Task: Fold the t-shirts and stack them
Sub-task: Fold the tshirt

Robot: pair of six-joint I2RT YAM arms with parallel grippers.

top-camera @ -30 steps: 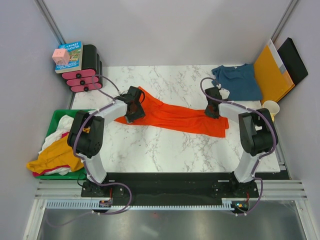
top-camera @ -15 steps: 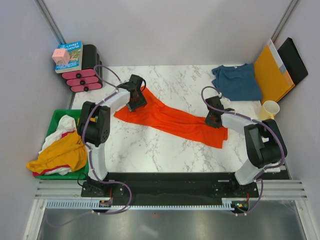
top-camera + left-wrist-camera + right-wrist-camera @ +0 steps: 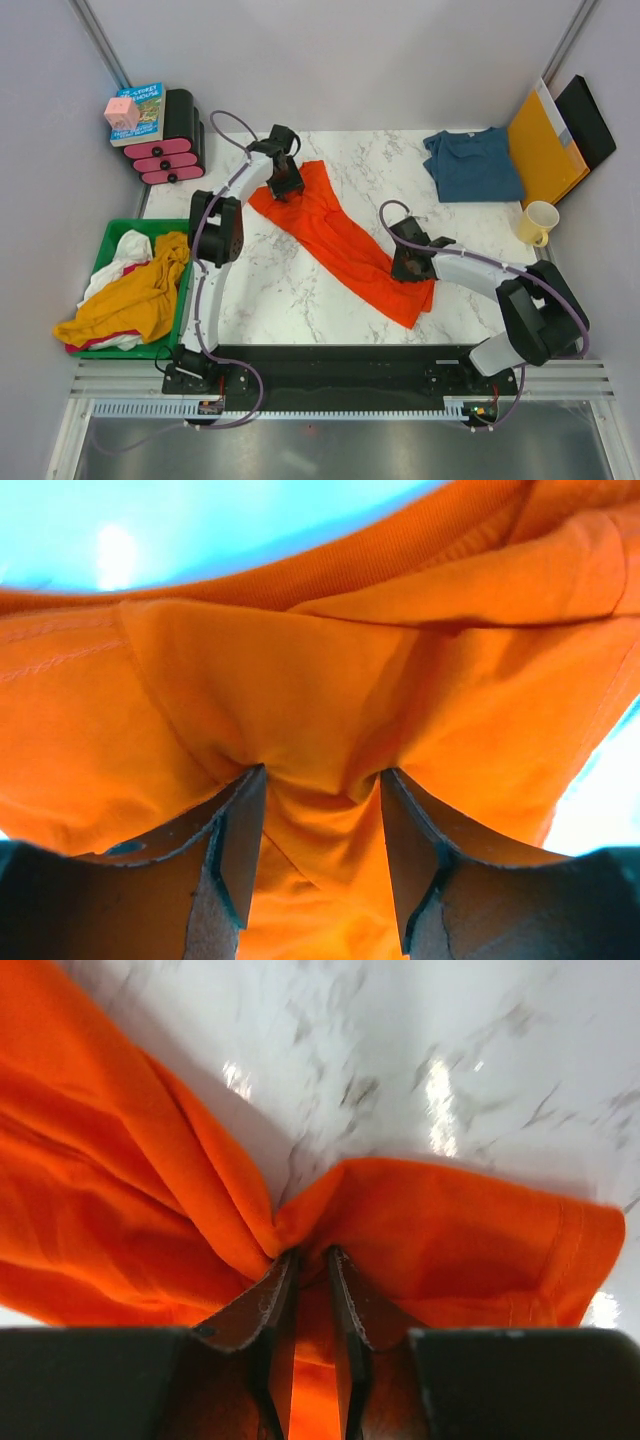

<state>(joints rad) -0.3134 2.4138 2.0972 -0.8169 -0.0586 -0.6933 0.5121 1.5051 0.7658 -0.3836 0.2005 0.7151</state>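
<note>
The orange-red t-shirt [image 3: 340, 240] lies stretched in a long diagonal band across the marble table, from the far left towards the near right. My left gripper [image 3: 283, 180] presses, part open, on its far end; in the left wrist view the cloth [image 3: 320, 680] bunches between the fingers [image 3: 240, 830]. My right gripper [image 3: 408, 262] is shut on the near end, and the right wrist view shows the cloth [image 3: 120, 1210] pinched between nearly closed jaws [image 3: 310, 1255]. The dark teal-blue t-shirt [image 3: 472, 165] lies folded at the far right, apart from both grippers.
A green bin [image 3: 108, 240] left of the table holds mustard-yellow and white garments [image 3: 125, 305]. A cream mug [image 3: 538, 221] stands at the right edge, with an orange-yellow envelope [image 3: 543, 145] and a black board [image 3: 587, 120] behind it. Pink-and-black drawers [image 3: 165, 150] with a book sit far left.
The orange-red shirt has swung from lying across the table to a diagonal. My left gripper moved farther away and right; my right gripper moved nearer and left, the right holding the shirt, the left pressing on it.
</note>
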